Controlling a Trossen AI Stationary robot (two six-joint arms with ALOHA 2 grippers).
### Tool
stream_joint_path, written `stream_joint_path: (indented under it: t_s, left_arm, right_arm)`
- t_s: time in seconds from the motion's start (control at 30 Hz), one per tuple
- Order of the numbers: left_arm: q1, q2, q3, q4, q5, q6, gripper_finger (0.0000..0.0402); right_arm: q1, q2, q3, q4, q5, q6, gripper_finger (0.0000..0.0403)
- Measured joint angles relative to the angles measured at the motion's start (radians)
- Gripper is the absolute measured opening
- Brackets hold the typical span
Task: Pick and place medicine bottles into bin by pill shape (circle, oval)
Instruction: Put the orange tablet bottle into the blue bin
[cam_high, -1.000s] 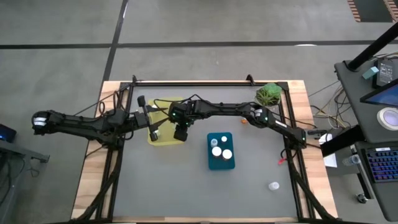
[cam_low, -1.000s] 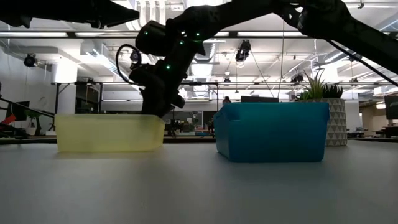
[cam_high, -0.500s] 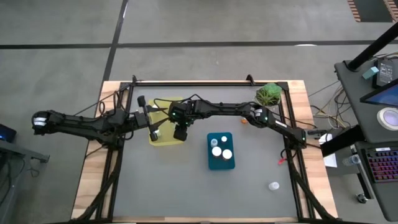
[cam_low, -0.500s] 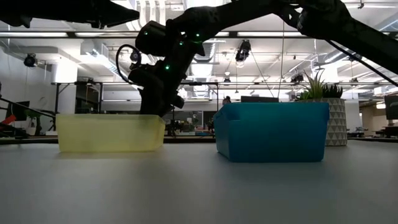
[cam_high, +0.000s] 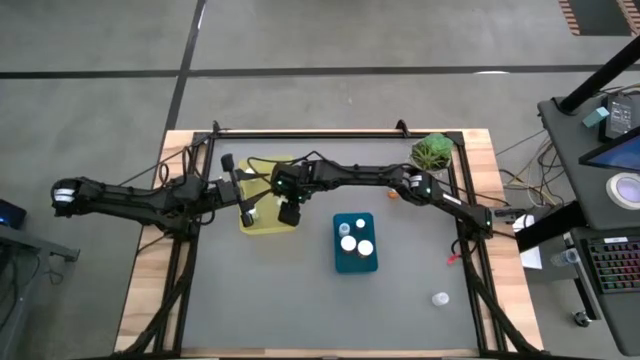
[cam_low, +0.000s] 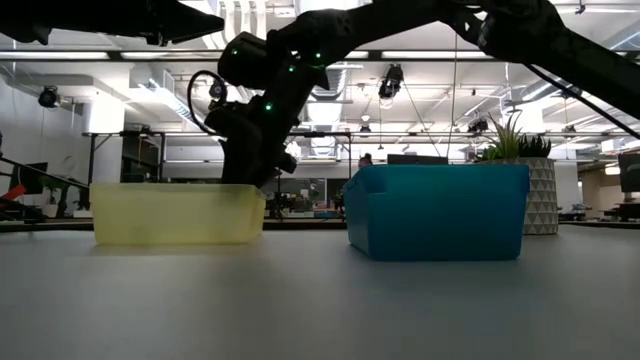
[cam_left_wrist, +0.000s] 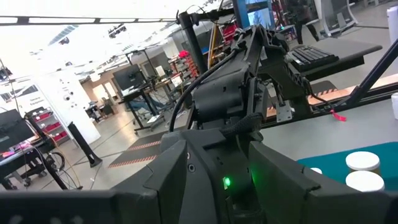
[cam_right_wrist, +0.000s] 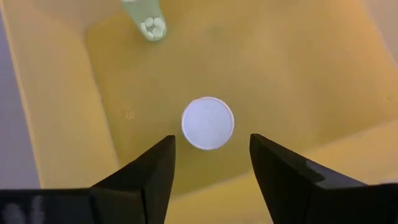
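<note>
My right gripper (cam_right_wrist: 211, 146) hangs open over the yellow bin (cam_high: 265, 224), fingers pointing down into it. A medicine bottle with a round white cap (cam_right_wrist: 208, 122) stands upright on the bin's floor below the gap between the fingers, which stand clear of it. A second bottle (cam_right_wrist: 148, 23) stands upright in the bin, with pills showing inside. In the high view my right gripper (cam_high: 290, 212) is at the bin's right side. My left gripper (cam_high: 246, 207) is open at the bin's left side, holding nothing. Four white-capped bottles (cam_high: 353, 238) stand in the teal bin (cam_high: 356, 268).
The teal bin (cam_low: 435, 212) stands right of the yellow bin (cam_low: 175, 213). One more bottle (cam_high: 439, 298) stands alone on the table near the front right. A potted plant (cam_high: 432, 152) is at the far right corner. The two arms are close together over the yellow bin.
</note>
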Motion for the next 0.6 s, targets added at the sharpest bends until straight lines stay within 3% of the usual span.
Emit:
stream_joint_path:
  t_s: [0.2,0.6]
  left_arm:
    - [0.000,0.000,0.000,0.000,0.000,0.000,0.0157]
    - [0.000,0.000,0.000,0.000,0.000,-0.003,0.0157]
  right_arm:
    - [0.006,-0.077,0.000,-0.076,0.002,0.024,0.0201]
    - [0.045,-0.251,-0.006,-0.431,0.019,0.147,0.0201]
